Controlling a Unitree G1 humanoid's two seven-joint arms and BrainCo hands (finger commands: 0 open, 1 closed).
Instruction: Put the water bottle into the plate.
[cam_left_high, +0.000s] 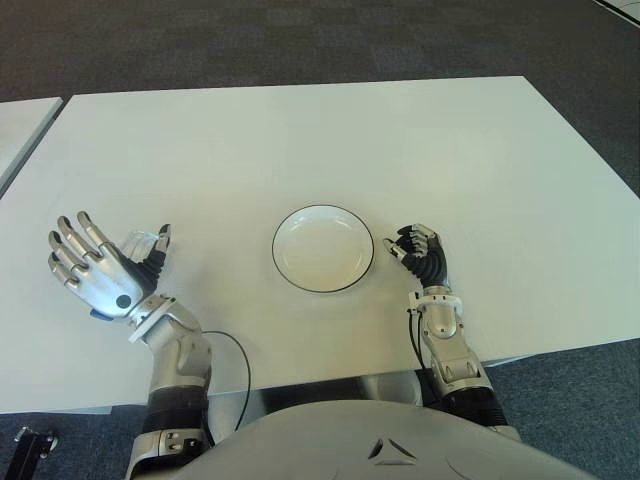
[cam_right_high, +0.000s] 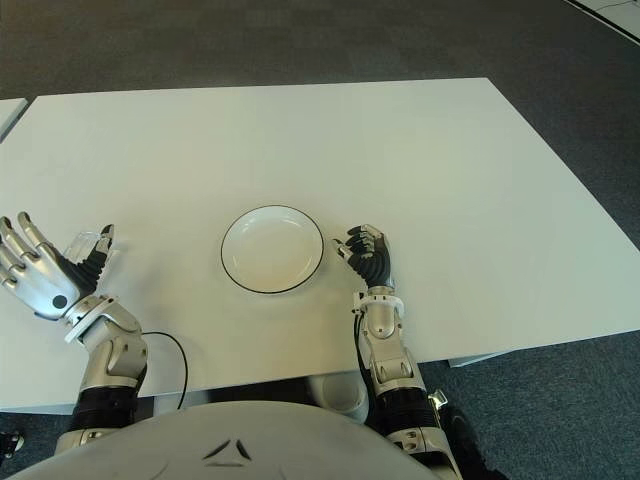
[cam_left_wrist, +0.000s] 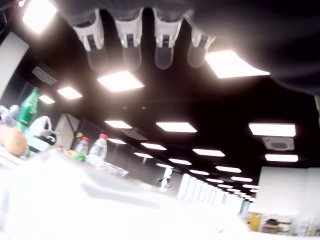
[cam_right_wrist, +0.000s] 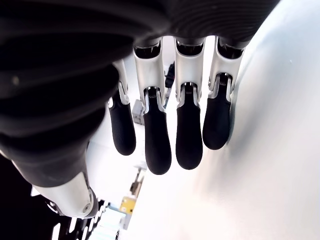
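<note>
Reaching: my left hand (cam_left_high: 100, 268), fingers spread, empty, beside the bottle (cam_left_high: 140, 243); clear, light, likely slippery — grip mid-body.

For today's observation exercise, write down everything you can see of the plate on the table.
The plate is round and white with a thin dark line around its rim, shallow, and looks like ceramic or enamel. It lies flat and upright on the white table, near the robot's edge, and is empty. It sits between the two hands: the right hand shows close beside it without touching, the left hand farther off. Only the table touches it.
</note>
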